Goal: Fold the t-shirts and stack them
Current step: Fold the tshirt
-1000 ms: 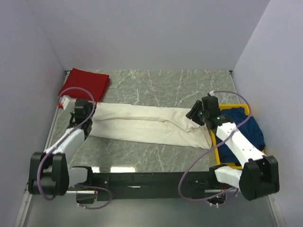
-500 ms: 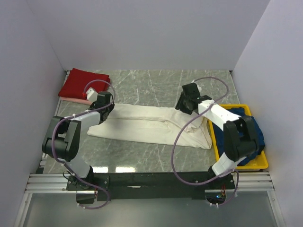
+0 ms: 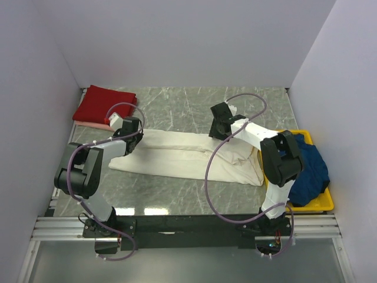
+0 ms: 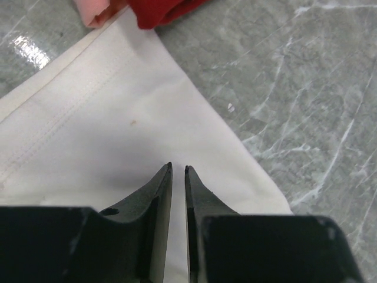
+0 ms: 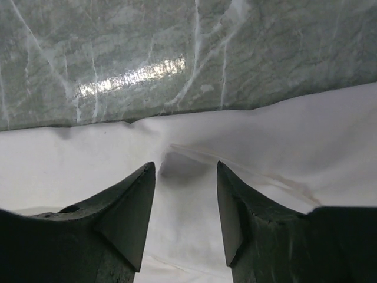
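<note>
A long folded cream t-shirt point(image 3: 182, 156) lies across the middle of the table. My left gripper point(image 3: 134, 131) sits on its far left corner. In the left wrist view its jaws point(image 4: 178, 168) stand almost together, with a thin strip of cream cloth point(image 4: 118, 118) between them. My right gripper point(image 3: 219, 128) is open at the shirt's far edge, its fingers point(image 5: 185, 168) straddling a small wrinkle in the cream cloth point(image 5: 294, 130). A folded dark red t-shirt point(image 3: 103, 106) rests on a pink one point(image 3: 97, 124) at the back left. A navy t-shirt point(image 3: 309, 171) lies in the bin.
The yellow plastic bin point(image 3: 321, 203) stands at the right near the wall. White walls close in the table on three sides. Bare marble tabletop point(image 3: 177, 100) shows behind the cream shirt, and the red point(image 4: 165, 9) and pink point(image 4: 97, 13) cloth lie just beyond the left gripper.
Both arms have reached out over the table. My left gripper went to the shirt's far left corner and narrowed its jaws. My right gripper slid left along the far edge, staying open.
</note>
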You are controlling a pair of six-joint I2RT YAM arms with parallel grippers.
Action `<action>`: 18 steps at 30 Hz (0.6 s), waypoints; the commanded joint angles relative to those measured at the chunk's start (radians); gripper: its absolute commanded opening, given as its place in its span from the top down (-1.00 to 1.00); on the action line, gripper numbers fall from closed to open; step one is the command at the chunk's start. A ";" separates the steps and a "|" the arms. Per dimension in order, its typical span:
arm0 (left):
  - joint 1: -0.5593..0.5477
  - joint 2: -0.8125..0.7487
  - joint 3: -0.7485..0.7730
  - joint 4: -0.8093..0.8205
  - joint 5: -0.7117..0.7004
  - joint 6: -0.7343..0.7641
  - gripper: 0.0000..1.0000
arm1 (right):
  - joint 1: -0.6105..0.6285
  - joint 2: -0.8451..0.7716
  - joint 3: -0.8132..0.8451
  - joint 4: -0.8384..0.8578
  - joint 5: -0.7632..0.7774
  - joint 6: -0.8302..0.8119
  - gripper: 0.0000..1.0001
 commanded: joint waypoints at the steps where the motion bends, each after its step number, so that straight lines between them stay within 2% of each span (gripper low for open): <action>1: -0.005 0.006 -0.018 0.019 0.005 0.004 0.61 | 0.027 0.013 0.043 -0.018 0.063 -0.005 -0.05; 5: -0.005 0.009 -0.024 0.020 0.010 0.005 0.61 | 0.039 0.015 0.034 -0.018 0.072 -0.001 0.16; 9: -0.005 0.009 -0.030 0.016 0.008 0.004 0.63 | 0.045 -0.008 0.017 -0.026 0.075 0.004 0.85; 10: -0.005 0.008 -0.033 0.016 0.008 0.005 0.63 | 0.045 -0.014 0.011 -0.026 0.075 0.004 0.92; 12: -0.005 0.002 -0.040 0.011 0.003 0.005 0.63 | 0.047 -0.042 -0.010 -0.021 0.069 0.008 1.00; 18: -0.005 -0.026 -0.053 0.008 -0.003 0.016 0.64 | 0.059 -0.126 -0.073 -0.017 0.067 0.019 1.00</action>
